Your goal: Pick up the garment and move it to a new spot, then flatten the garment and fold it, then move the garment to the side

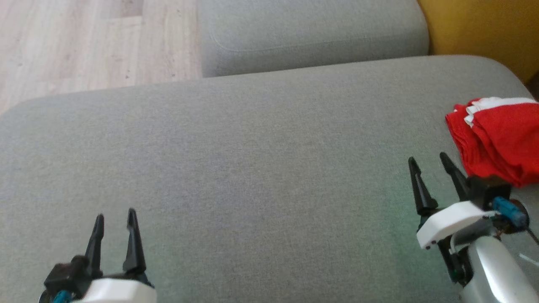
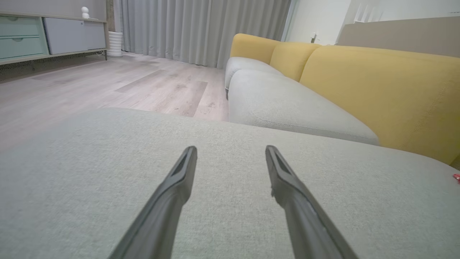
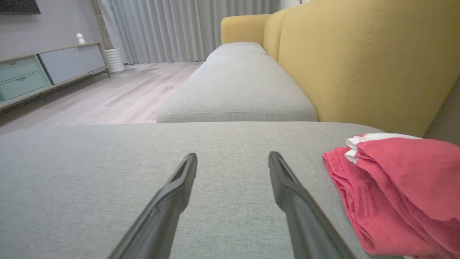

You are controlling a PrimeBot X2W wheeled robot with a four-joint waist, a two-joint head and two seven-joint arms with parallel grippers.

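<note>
Dark fingers of the left pincer (image 1: 116, 213) rise from the bottom of the head view, spread with nothing between them, and its white body is cut off by the lower edge. The right pincer (image 1: 427, 156) is spread too and holds nothing. Both hang above the broad grey seat cushion (image 1: 252, 147); whether either touches the fabric cannot be told.

The garment (image 1: 497, 139) lies at the cushion's far right end, near the yellow backrest (image 1: 484, 29). The head view's right edge cuts it off, and the right pincer's dark mount covers its near corner, so its full outline is hard to make out. In the right wrist view the right and bottom edges crop it, and a strip of grey cushion shows between it and the nearer finger: just beside, not touching. A tiny red speck at the right edge of the left wrist view is too small to tell apart.

It is red cloth, paler and pinker in the right wrist view, gathered into a layered, folded bundle with soft creases along its left side. A white band runs along its far edge, doubled over at the corner.

Beyond lie a second grey cushion (image 1: 311, 38) and pale wood floor (image 1: 84, 42).
</note>
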